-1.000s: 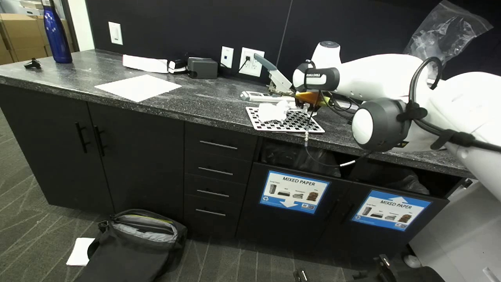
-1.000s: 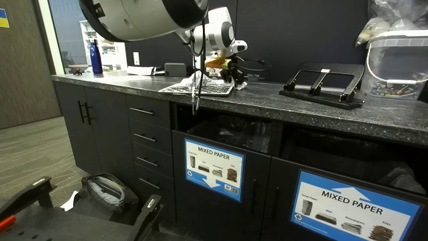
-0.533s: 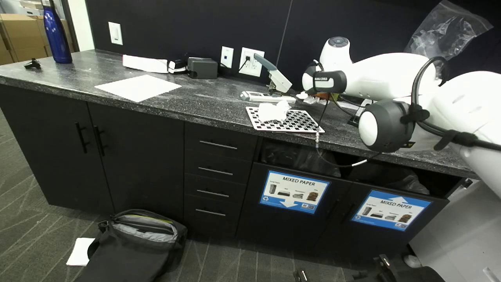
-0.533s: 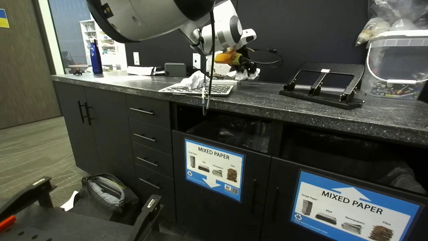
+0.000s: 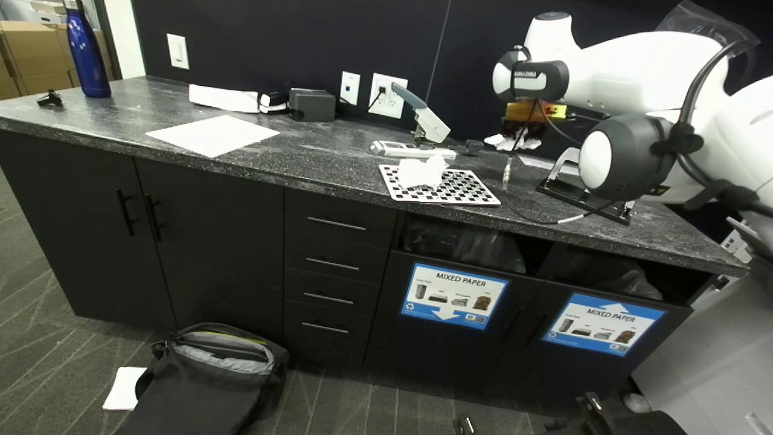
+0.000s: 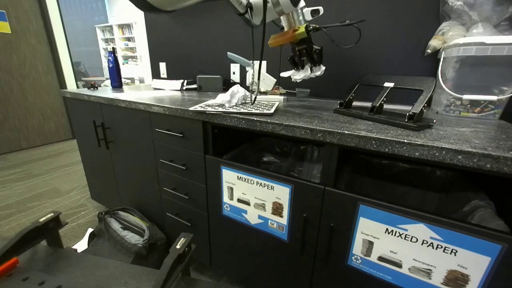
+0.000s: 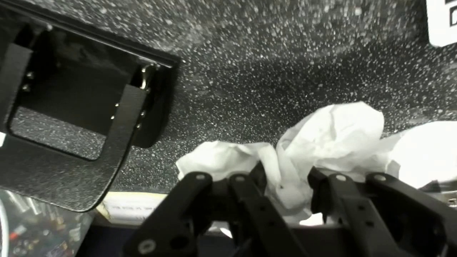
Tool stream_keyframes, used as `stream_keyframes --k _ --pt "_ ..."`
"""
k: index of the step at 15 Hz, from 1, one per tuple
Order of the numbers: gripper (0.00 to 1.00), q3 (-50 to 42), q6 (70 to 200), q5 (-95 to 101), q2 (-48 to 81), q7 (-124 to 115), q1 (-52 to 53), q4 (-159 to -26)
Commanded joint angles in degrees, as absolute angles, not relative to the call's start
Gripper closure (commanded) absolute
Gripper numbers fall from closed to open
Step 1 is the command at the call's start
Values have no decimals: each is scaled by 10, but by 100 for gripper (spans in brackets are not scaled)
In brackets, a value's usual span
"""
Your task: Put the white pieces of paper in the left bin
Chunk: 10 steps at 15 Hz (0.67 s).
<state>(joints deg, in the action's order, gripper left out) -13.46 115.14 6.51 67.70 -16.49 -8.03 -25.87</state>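
While black two-finger gripper [image 6: 307, 65] pinches crumpled white paper scrap [image 6: 306, 74] above speckled dark counter [image 6: 316, 110], wide run of front edge [image 6: 312, 131] separates white black-dotted sheet [image 6: 266, 107] from black three-strut stand [image 6: 382, 119]. Second crumpled white scrap [image 6: 233, 96] sits on that sheet; dark rectangular left bin [image 6: 260, 250], blue-and-white label [image 6: 256, 202], gapes under the edge.

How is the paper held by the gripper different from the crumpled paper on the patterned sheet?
The held paper hangs above the counter, pinched by the gripper; the resting paper lies on the patterned sheet, ungripped. The held paper looks wide and low; the resting paper makes a peaked heap. Both are white and crumpled.
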Motion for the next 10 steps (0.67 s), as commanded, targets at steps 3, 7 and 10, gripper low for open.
stream_keyframes --k 3,7,10 --pt "92 -124 897 89 572 -75 -65 -284" --pt "92 -119 728 106 550 -36 -63 -281" --pt "92 -91 655 85 560 25 -77 -269"
